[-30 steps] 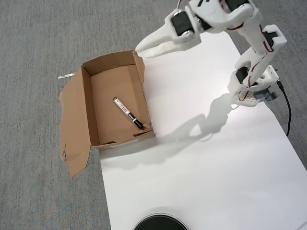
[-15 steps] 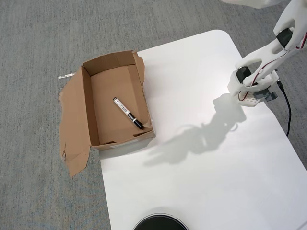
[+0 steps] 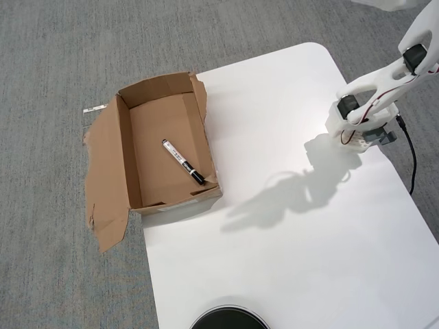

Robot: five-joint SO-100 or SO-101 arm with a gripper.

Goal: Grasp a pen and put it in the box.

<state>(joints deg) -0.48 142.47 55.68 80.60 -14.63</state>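
White table (image 3: 288,260), pen (image 3: 183,162) in box (image 3: 123,157), fingers cropped

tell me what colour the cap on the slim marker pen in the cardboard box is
Black, seen in the overhead view on the slim white marker pen.

An office or lab floor is showing here: grey carpet (image 3: 55,55) is lying under a plain white table (image 3: 288,274).
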